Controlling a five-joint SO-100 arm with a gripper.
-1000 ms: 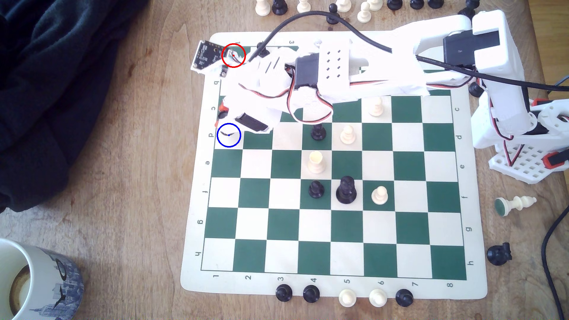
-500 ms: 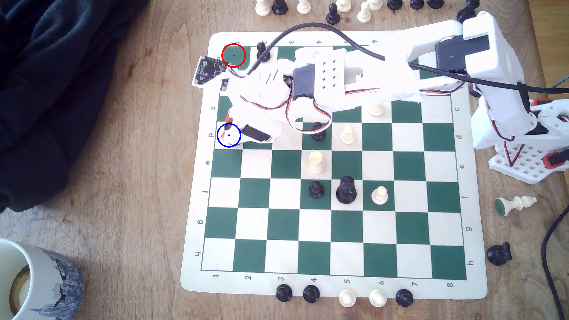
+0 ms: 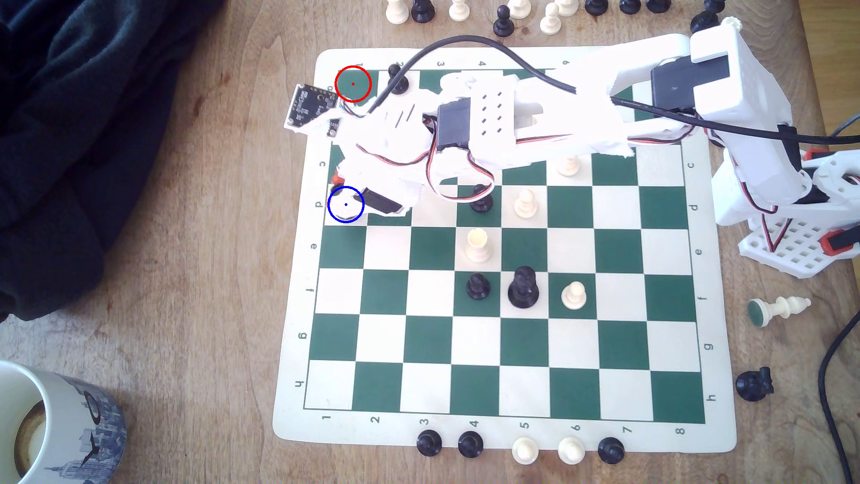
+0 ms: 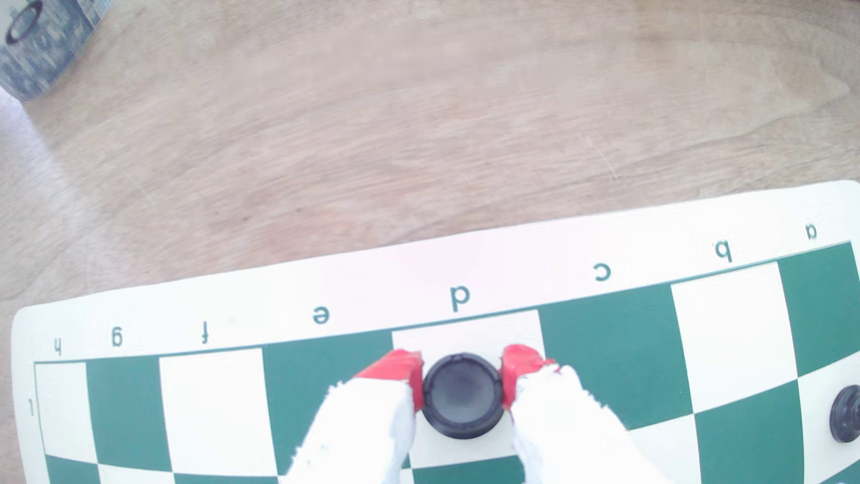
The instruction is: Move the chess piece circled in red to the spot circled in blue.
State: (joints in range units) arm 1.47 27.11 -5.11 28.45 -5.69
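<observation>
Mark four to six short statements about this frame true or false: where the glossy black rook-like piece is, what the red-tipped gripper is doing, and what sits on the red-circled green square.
1. The glossy black rook-like piece sits between the red fingertips of the white gripper. True.
2. The gripper holds the piece over the cream square marked by the blue circle, in the row lettered d. True.
3. The red-circled green corner square has a black pawn on it. False: it is bare; a black ball-headed pawn stands on the neighbouring square.
4. The gripper is wide open, well apart from the piece. False: the fingertips press its sides.
</observation>
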